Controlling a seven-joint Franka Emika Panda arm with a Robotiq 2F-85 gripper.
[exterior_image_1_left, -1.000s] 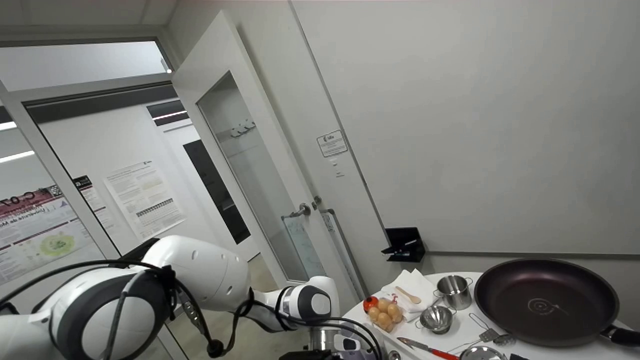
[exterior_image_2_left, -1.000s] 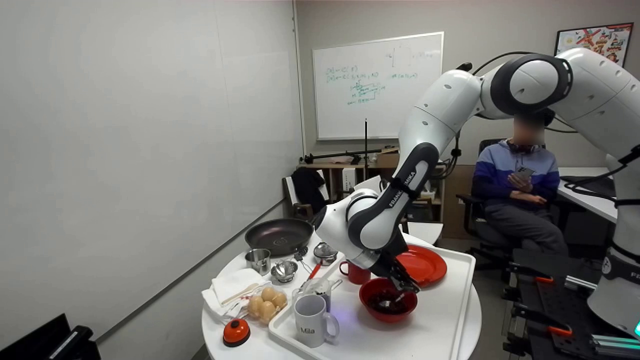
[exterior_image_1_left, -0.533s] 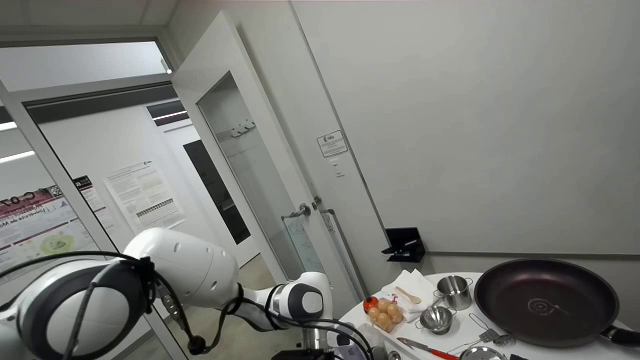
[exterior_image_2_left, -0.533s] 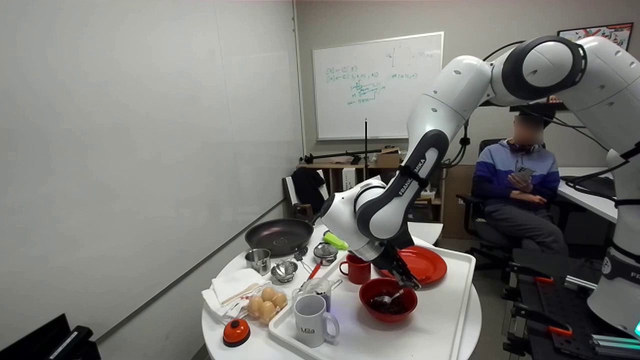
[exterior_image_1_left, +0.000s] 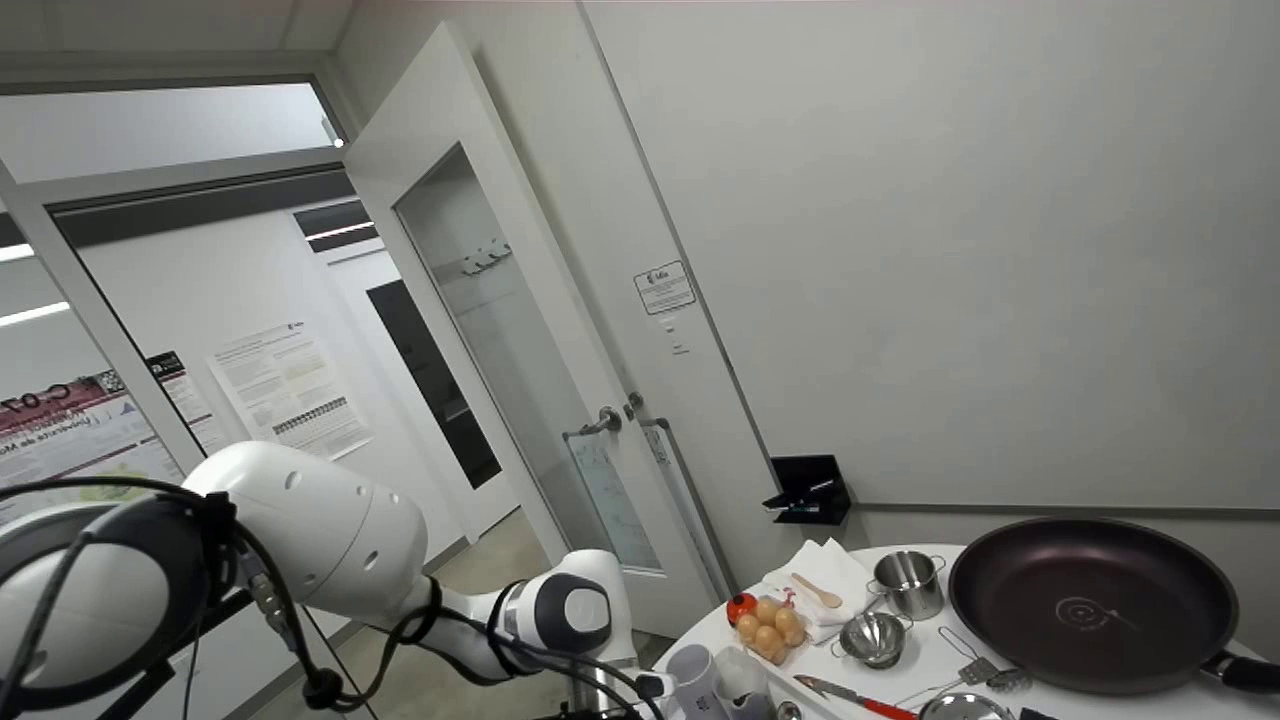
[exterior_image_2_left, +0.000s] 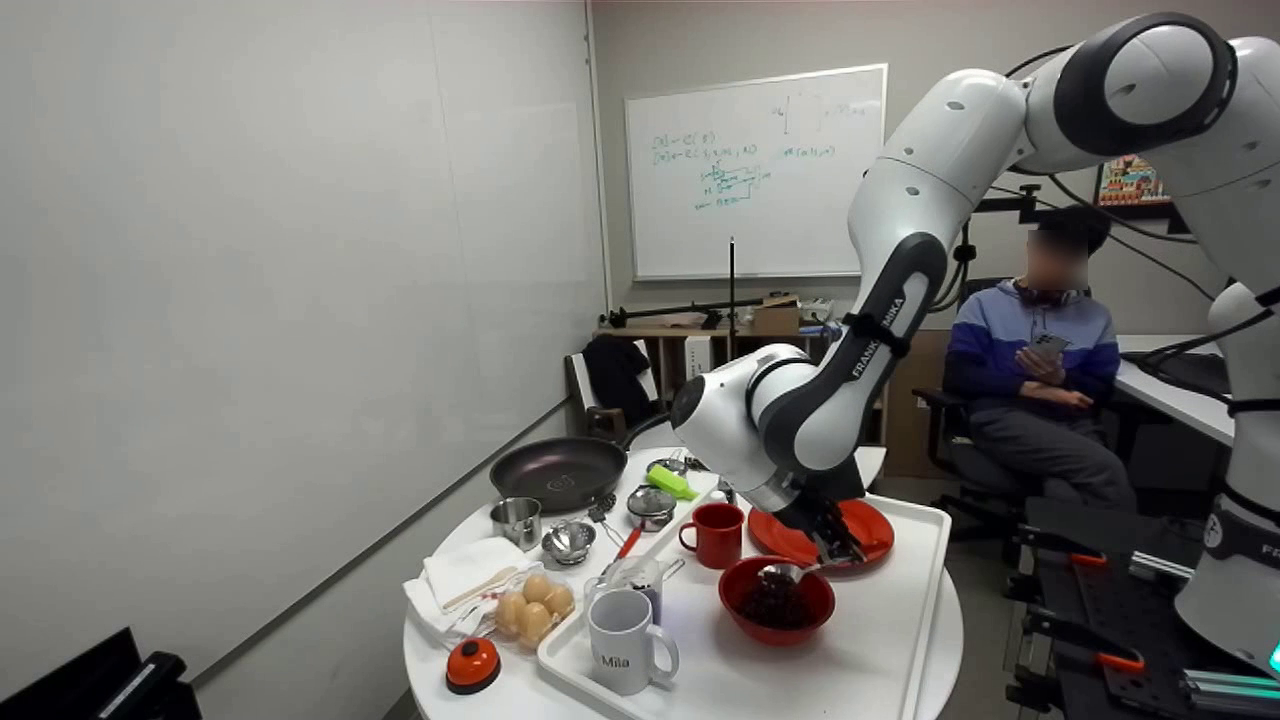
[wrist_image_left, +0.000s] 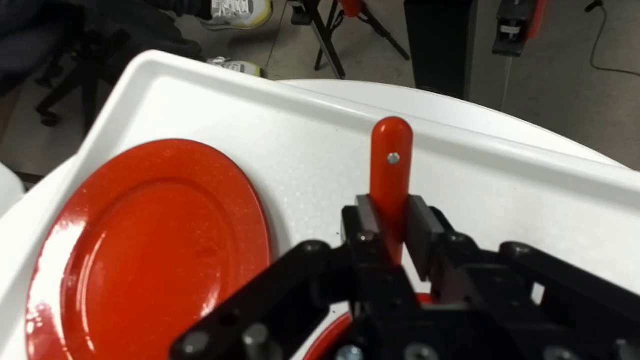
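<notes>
My gripper (wrist_image_left: 393, 217) is shut on the red handle (wrist_image_left: 391, 165) of a spoon, whose rounded end sticks out past the pads. In an exterior view, the spoon's silver head (exterior_image_2_left: 780, 573) is at the height of the red bowl's far rim, over the dark contents (exterior_image_2_left: 775, 606). Whether the head touches the rim or carries anything, I cannot tell. The red bowl (exterior_image_2_left: 776, 632) sits on the white tray (exterior_image_2_left: 880, 620), and my gripper is just above and behind it. Close behind the gripper lies a red plate (wrist_image_left: 165, 260). Most of the bowl is hidden by the gripper in the wrist view.
A red mug (exterior_image_2_left: 717, 538), a grey mug (exterior_image_2_left: 620, 645) and a clear jug (exterior_image_2_left: 635, 578) stand on the tray. Around it are a frying pan (exterior_image_2_left: 560, 475), bagged eggs (exterior_image_2_left: 533, 610), an orange bell (exterior_image_2_left: 472, 665) and a green bottle (exterior_image_2_left: 670, 482). A person (exterior_image_2_left: 1035, 370) sits behind.
The arm has drawn back, rightward in an exterior view. The spoon's head has risen from the dark contents to the far rim, still gripped. More of the plate and the green bottle now show.
</notes>
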